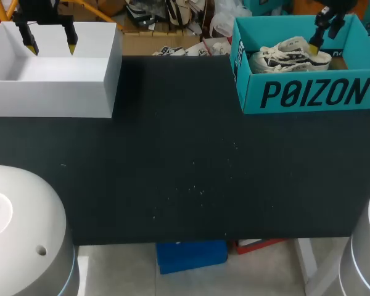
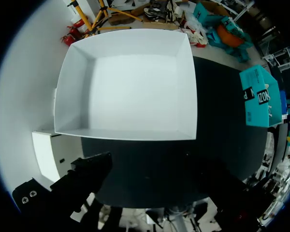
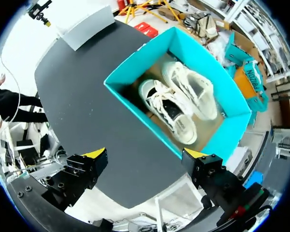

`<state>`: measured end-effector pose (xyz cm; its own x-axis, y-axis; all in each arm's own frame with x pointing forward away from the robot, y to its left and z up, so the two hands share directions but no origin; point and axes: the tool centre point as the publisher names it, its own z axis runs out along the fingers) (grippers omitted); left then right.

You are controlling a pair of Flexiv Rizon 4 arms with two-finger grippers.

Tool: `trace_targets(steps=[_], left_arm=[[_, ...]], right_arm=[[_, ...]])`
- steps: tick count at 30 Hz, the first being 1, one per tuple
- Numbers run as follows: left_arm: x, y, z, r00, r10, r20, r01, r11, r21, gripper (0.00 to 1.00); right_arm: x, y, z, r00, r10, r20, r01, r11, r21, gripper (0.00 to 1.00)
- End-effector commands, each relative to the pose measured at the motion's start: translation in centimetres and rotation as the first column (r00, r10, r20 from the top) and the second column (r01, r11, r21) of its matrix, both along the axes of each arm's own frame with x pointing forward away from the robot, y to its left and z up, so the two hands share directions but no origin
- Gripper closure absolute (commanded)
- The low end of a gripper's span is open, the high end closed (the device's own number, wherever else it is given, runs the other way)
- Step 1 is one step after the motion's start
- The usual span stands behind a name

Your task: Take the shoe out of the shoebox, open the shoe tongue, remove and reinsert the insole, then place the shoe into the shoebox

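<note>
Hanging with the right gripper (image 3: 145, 154) spread wide, white shoes (image 3: 181, 104) ahead of it inside the teal shoebox (image 1: 308, 92). Holding the left gripper (image 1: 50, 45) apart above the white box (image 1: 49, 98).

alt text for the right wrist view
A teal shoebox holding two white shoes lies ahead of the open right gripper on a black table. A white box sits at the table's far end.

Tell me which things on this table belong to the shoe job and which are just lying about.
Job: teal shoebox; white shoes inside it; right gripper, open above it.
Lying about: open white box, with the left gripper open above it.
</note>
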<state>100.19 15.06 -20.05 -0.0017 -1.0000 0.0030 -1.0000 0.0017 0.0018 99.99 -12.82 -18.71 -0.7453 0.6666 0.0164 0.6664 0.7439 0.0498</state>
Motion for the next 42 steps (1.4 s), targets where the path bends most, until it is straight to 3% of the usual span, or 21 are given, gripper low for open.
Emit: trace_targets(steps=[1, 5, 6, 14, 18, 19, 20, 21, 23, 25, 27, 30, 33, 35, 38, 42], left_arm=[[-0.1, -0.1, 0.0, 1.000, 0.001, -0.001, -0.001, 1.000, 0.002, 0.00], [-0.1, -0.1, 0.0, 1.000, 0.001, -0.001, -0.001, 1.000, 0.002, 0.00], [-0.1, -0.1, 0.0, 1.000, 0.001, -0.001, -0.001, 1.000, 0.002, 0.00], [-0.1, -0.1, 0.0, 1.000, 0.001, -0.001, -0.001, 1.000, 0.002, 0.00], [-0.1, -0.1, 0.0, 1.000, 0.001, -0.001, -0.001, 1.000, 0.002, 0.00], [-0.1, -0.1, 0.0, 1.000, 0.001, -0.001, -0.001, 1.000, 0.002, 0.00], [-0.1, -0.1, 0.0, 1.000, 0.001, -0.001, -0.001, 1.000, 0.002, 0.00], [-0.1, -0.1, 0.0, 1.000, 0.001, -0.001, -0.001, 1.000, 0.002, 0.00], [-0.1, -0.1, 0.0, 1.000, 0.001, -0.001, -0.001, 1.000, 0.002, 0.00], [-0.1, -0.1, 0.0, 1.000, 0.001, -0.001, -0.001, 1.000, 0.002, 0.00], [-0.1, -0.1, 0.0, 1.000, 0.001, -0.001, -0.001, 1.000, 0.002, 0.00], [-0.1, -0.1, 0.0, 1.000, 0.001, -0.001, -0.001, 1.000, 0.002, 0.00], [-0.1, -0.1, 0.0, 1.000, 0.001, -0.001, -0.001, 1.000, 0.002, 0.00], [-0.1, -0.1, 0.0, 1.000, 0.001, -0.001, -0.001, 1.000, 0.002, 0.00], [-0.1, -0.1, 0.0, 1.000, 0.001, -0.001, -0.001, 1.000, 0.002, 0.00], [-0.1, -0.1, 0.0, 1.000, 0.001, -0.001, -0.001, 1.000, 0.002, 0.00]], right_arm=[[2.0, 0.5, -1.0, 0.955, 0.285, -0.081, -0.289, 0.956, -0.042, 0.00], [3.6, 1.5, -1.5, 0.876, 0.477, -0.072, -0.481, 0.874, -0.063, 0.00], [4.0, 1.4, -1.8, 0.877, 0.472, -0.097, -0.480, 0.870, -0.112, 0.00], [4.0, 1.4, -1.8, 0.877, 0.472, -0.097, -0.480, 0.870, -0.112, 0.00], [4.9, 1.7, -3.1, 0.879, 0.475, -0.033, -0.477, 0.876, -0.074, 0.00], [5.2, 1.8, -3.4, 0.882, 0.471, -0.018, -0.472, 0.880, -0.062, 0.03], [5.5, 1.8, -3.6, 0.881, 0.473, -0.009, -0.473, 0.879, -0.059, 0.37], [5.8, 1.9, -3.9, 0.880, 0.474, -0.005, -0.474, 0.879, -0.054, 0.51], [6.3, 1.9, -4.6, 0.877, 0.480, 0.002, -0.479, 0.876, -0.049, 0.51], [6.9, 1.9, -5.2, 0.871, 0.491, 0.009, -0.490, 0.871, -0.046, 0.41], [7.5, 1.8, -5.9, 0.864, 0.504, 0.013, -0.503, 0.863, -0.045, 0.39], [8.4, 1.6, -6.9, 0.845, 0.535, 0.008, -0.534, 0.843, -0.060, 0.22], [9.3, 1.3, -7.9, 0.829, 0.559, -0.004, -0.558, 0.827, -0.066, 0.32], [9.8, 1.1, -8.7, 0.821, 0.571, -0.010, -0.571, 0.818, -0.070, 0.27], [10.6, 0.5, -9.8, 0.816, 0.578, -0.013, -0.577, 0.813, -0.073, 0.51], [11.6, -0.2, -11.3, 0.812, 0.583, -0.022, -0.583, 0.810, -0.069, 0.51]])
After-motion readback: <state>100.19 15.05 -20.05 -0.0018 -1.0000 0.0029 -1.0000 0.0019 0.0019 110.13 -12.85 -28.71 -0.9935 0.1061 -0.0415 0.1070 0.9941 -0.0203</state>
